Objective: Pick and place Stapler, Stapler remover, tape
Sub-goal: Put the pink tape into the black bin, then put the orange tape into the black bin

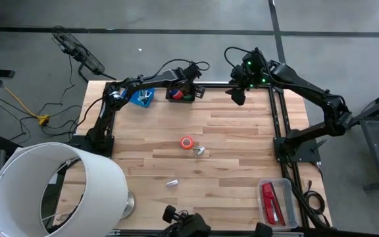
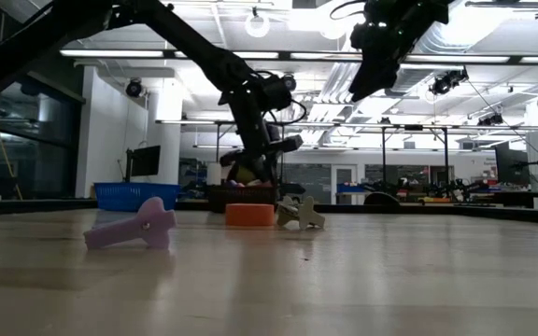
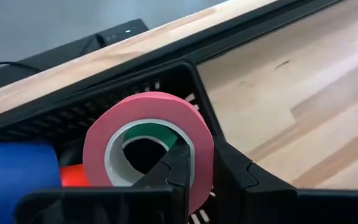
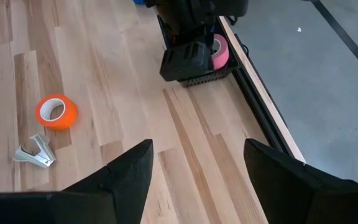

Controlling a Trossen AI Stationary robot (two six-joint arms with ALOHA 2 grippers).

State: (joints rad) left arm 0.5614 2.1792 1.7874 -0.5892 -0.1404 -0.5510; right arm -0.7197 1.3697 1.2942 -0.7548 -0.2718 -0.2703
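My left gripper (image 3: 169,167) is over the black basket (image 1: 182,93) at the table's far edge, shut on a pink tape roll (image 3: 148,149). Green (image 3: 151,132), blue (image 3: 17,177) and orange-red (image 3: 73,177) rolls lie in that basket. An orange tape roll (image 1: 187,142) lies flat mid-table, with a silvery staple remover (image 1: 200,152) beside it. The red stapler (image 1: 271,201) lies in a clear tray at the near right corner. My right gripper (image 4: 197,171) hangs open above the far right of the table, holding nothing. My left gripper has the pink roll by its ring wall (image 3: 194,171), on the side nearest the gripper. One dark finger (image 3: 166,171) shows in the roll's hole; the other shows outside, against the wall. The roll is held tilted, open face up, at the basket's corner, but I cannot tell whether it rests on the other rolls.
A blue basket (image 1: 141,97) stands left of the black one. Another small silvery piece (image 1: 172,184) lies toward the near edge. A big white drum-shaped shade (image 1: 51,191) covers the near left corner. Bare wood lies between the mid-table things and the far baskets.
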